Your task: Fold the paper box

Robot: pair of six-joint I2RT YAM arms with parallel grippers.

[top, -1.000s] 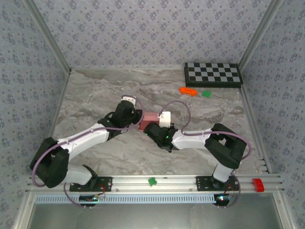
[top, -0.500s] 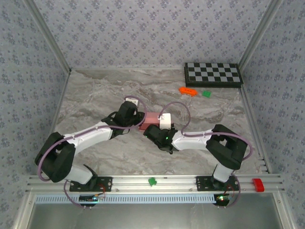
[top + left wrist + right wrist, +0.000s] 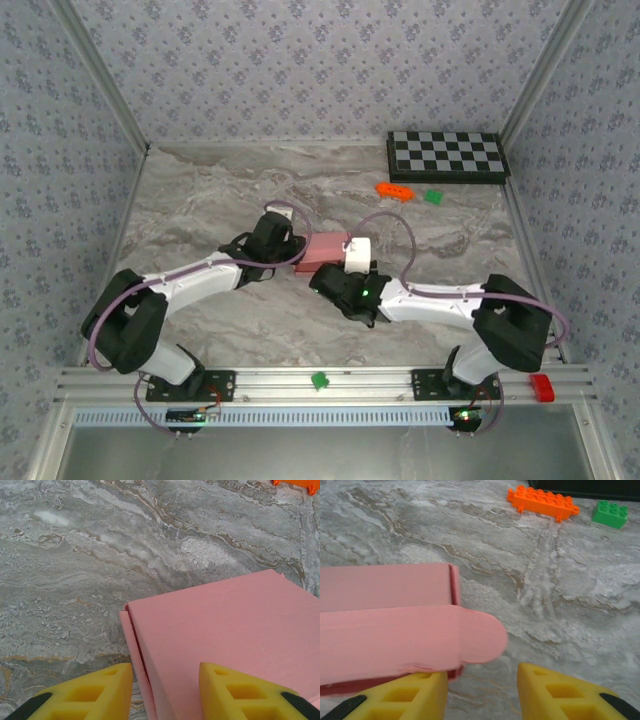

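The paper box is seen as a salmon-pink card box, laid flat near the middle of the marbled table; a long, round-ended flap is seen untucked along one side.

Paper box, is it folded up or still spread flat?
Mostly folded: the paper box has a raised body with side walls, but a rounded flap sticks out untucked.
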